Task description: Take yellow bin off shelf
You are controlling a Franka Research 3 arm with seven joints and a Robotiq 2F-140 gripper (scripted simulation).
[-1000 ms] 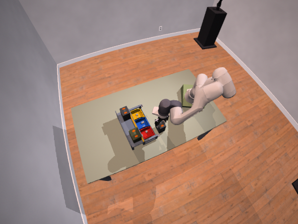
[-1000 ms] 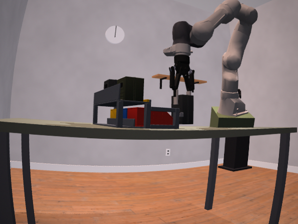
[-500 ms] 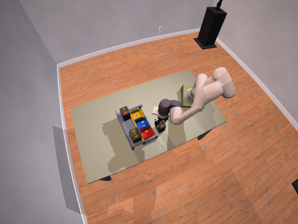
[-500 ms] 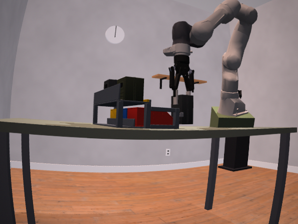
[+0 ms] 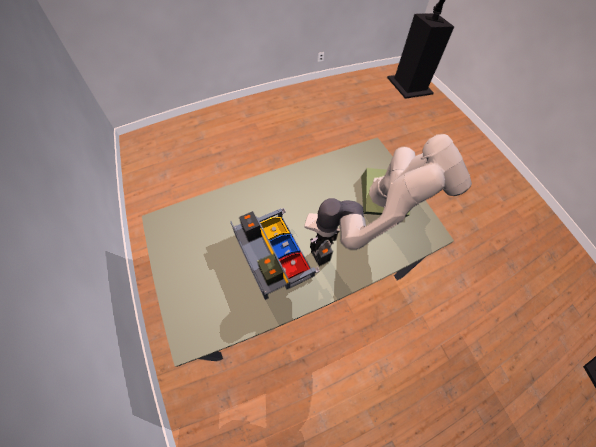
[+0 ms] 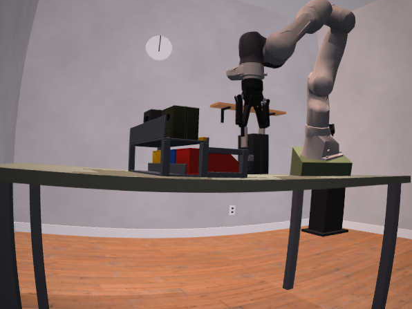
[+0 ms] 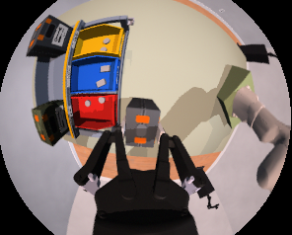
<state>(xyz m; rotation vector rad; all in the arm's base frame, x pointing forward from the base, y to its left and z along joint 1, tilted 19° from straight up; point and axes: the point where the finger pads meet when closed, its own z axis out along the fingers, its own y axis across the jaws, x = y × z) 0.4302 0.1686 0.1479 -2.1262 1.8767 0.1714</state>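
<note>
The yellow open bin (image 5: 275, 225) sits in the lower level of the dark shelf (image 5: 265, 251), at the far end of a row with a blue bin (image 5: 282, 241) and a red bin (image 5: 294, 265). In the wrist view the yellow bin (image 7: 101, 39) shows small parts inside. My gripper (image 6: 252, 128) is in front of the shelf, beside the red bin (image 7: 94, 108), away from the yellow one. It is shut on the top of a dark box with orange labels (image 7: 142, 121). That box (image 6: 258, 153) stands upright and reaches down to the table top.
Two more dark boxes (image 5: 249, 224) (image 5: 270, 267) stand on the shelf's upper level, behind the bins. The arm's green base block (image 6: 319, 165) is at the right end of the table. A black pedestal stands on the floor beyond.
</note>
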